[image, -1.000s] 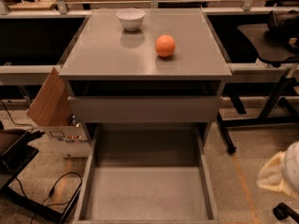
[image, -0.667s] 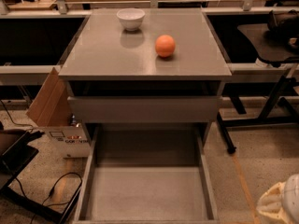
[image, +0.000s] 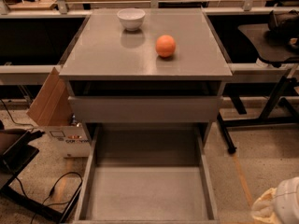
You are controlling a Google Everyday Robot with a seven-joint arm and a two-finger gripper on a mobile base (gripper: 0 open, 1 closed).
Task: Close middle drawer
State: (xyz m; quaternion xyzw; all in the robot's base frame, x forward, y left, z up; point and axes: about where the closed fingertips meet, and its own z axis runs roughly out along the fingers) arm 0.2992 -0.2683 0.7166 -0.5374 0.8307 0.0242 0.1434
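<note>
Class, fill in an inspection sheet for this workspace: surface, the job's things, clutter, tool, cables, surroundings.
Surface: flat grey cabinet top, carrying two items.
Job's things: matte grey handleless middle drawer, pulled far out, nothing on its grey floor.
Clutter: small white bowl at the back; round orange fruit right of centre, apart from the bowl.
Tool: pale rounded tool at the lower right corner, beside the drawer, not touching it.
Cables: black cable looped on the floor, left of the drawer.
Surroundings: brown cardboard box leaning left of the cabinet; black metal stand on the right.
</note>
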